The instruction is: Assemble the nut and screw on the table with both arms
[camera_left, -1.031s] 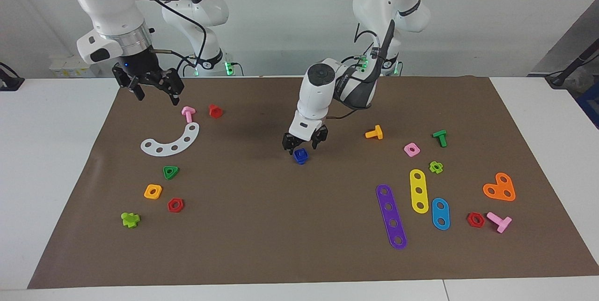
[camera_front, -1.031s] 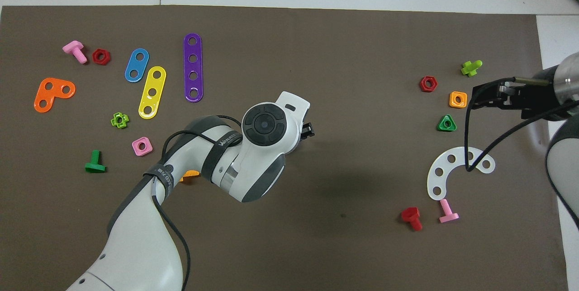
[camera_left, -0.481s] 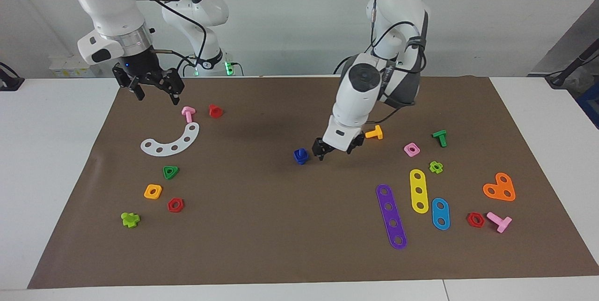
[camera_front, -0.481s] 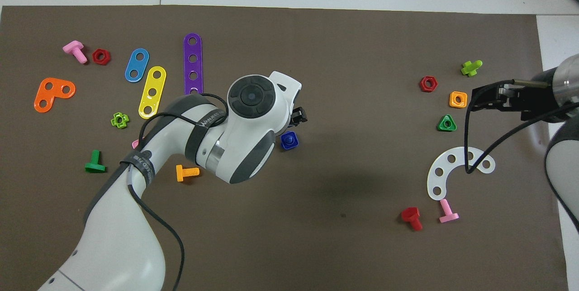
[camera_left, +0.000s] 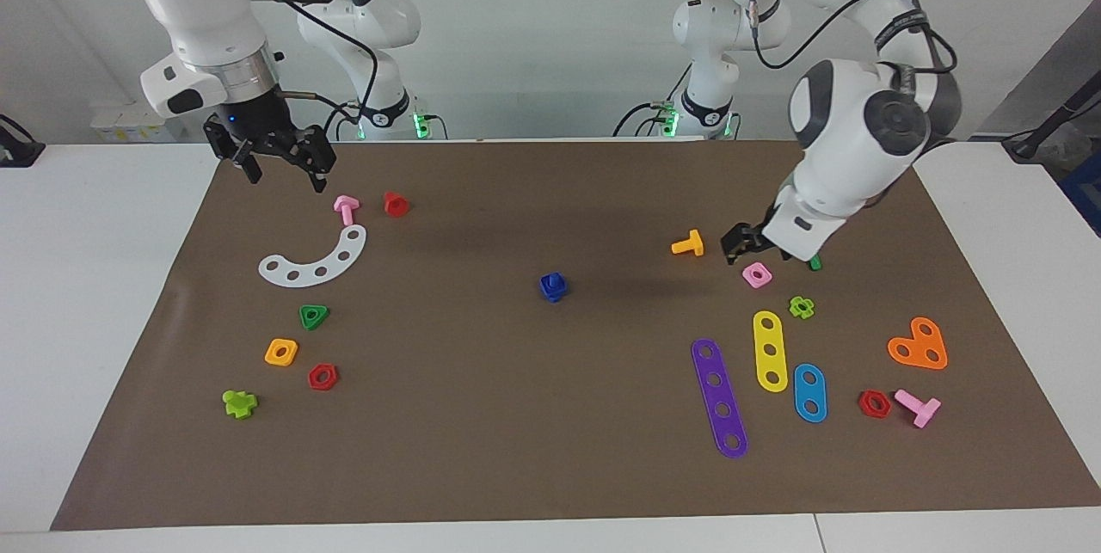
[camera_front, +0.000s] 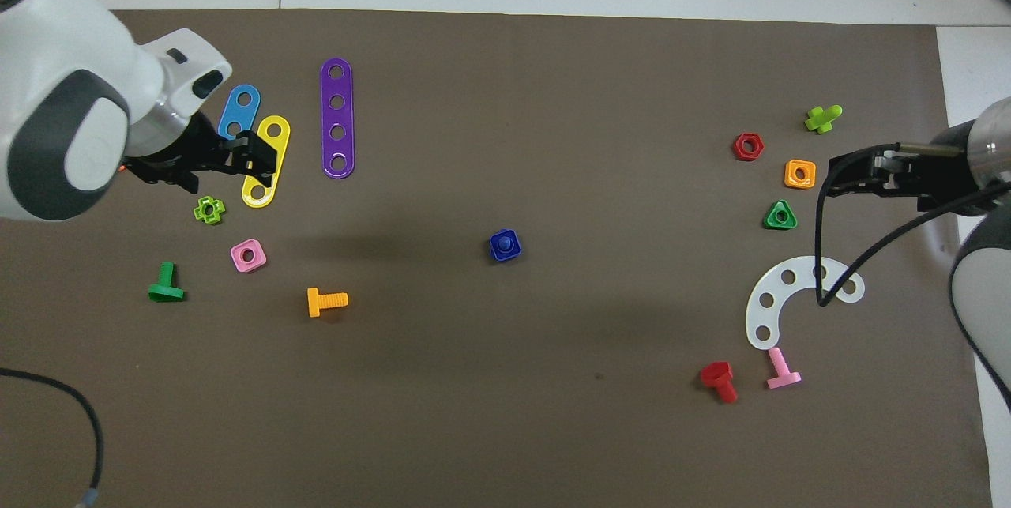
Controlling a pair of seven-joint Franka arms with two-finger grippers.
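Note:
The dark-blue nut [camera_left: 553, 286] stands in the middle of the brown mat [camera_left: 516, 415] on the white table [camera_left: 86, 278]. The dark-blue screw's shank tip [camera_front: 504, 242] shows in its hole; the screw's head is hidden under it. No gripper touches them. My left gripper [camera_left: 761, 254] is open and empty, hanging high near the pink square nut [camera_left: 757, 275] toward the left arm's end; in the overhead view it [camera_front: 201, 164] hangs over the yellow strip. My right gripper [camera_left: 284, 173] is open and empty, waiting above the mat's edge at the right arm's end [camera_front: 857, 174].
An orange bolt [camera_left: 688, 244], green bolt [camera_front: 165, 285], lime cross nut [camera_left: 802, 306] and purple [camera_left: 719, 398], yellow [camera_left: 770, 350] and blue strips lie around the left gripper. A white arc [camera_left: 316, 261], pink bolt [camera_left: 346, 209], red bolt [camera_left: 395, 204] and several nuts lie near the right gripper.
My left gripper has let go of the blue nut and screw, risen and swung away toward the left arm's end of the table. The blue pair stays put. The right arm has barely moved.

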